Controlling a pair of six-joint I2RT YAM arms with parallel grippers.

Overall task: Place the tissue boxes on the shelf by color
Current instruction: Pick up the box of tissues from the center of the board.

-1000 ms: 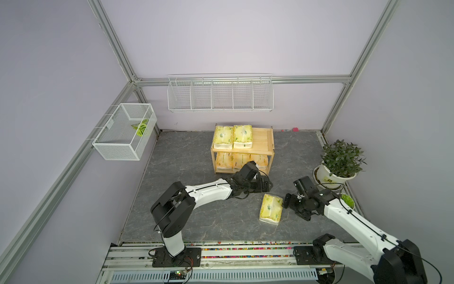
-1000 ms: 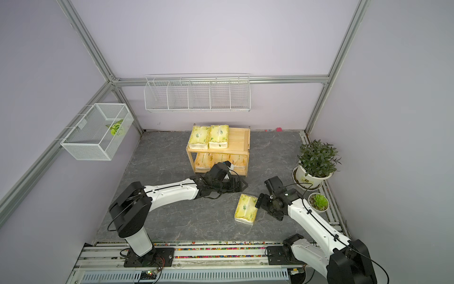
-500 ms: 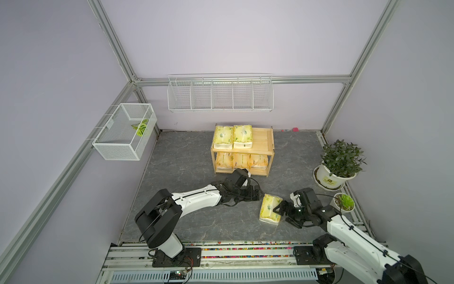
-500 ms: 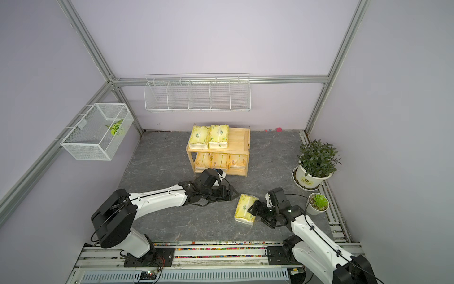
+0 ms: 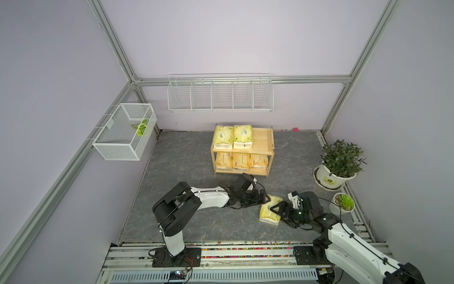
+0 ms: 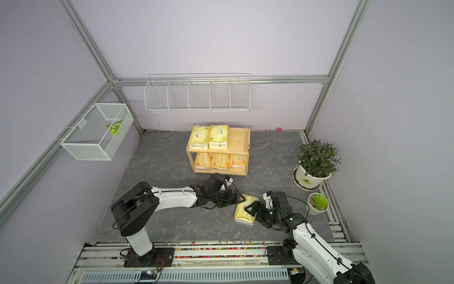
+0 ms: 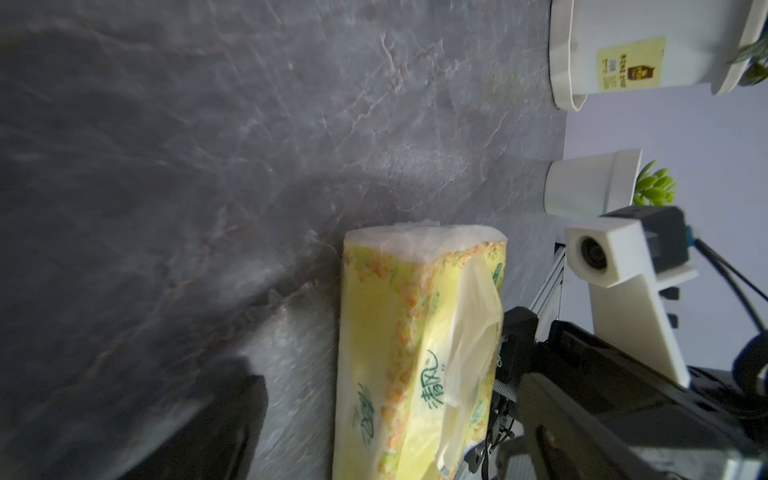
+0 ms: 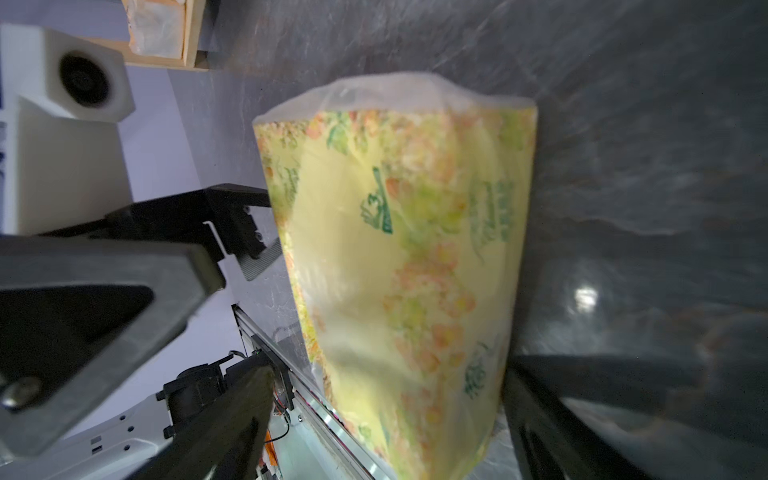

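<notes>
A pale yellow-green tissue pack (image 5: 269, 212) (image 6: 245, 211) lies loose on the grey floor, in front of the shelf. My left gripper (image 5: 266, 199) (image 7: 386, 449) is open at the pack's far end, and the pack (image 7: 415, 353) sits between its jaws with a gap on one side. From the right, my right gripper (image 5: 280, 214) (image 8: 386, 436) straddles the same pack (image 8: 395, 249), also open. On the wooden shelf (image 5: 263, 137) (image 6: 239, 140), two yellow-green packs (image 5: 232, 136) lie on top and three orange packs (image 5: 240, 161) fill the lower tier.
A large potted plant (image 5: 340, 162) and a small succulent pot (image 5: 344, 204) stand at the right edge. A white mesh basket (image 5: 125, 132) hangs on the left wall and a white wire rack (image 5: 219, 96) on the back wall. The arms' rail (image 5: 221, 248) borders the front.
My left gripper pulled back from the shelf's lower tier and swung right to the loose pack's far end. My right gripper moved in from the right until its jaws straddle the pack.
</notes>
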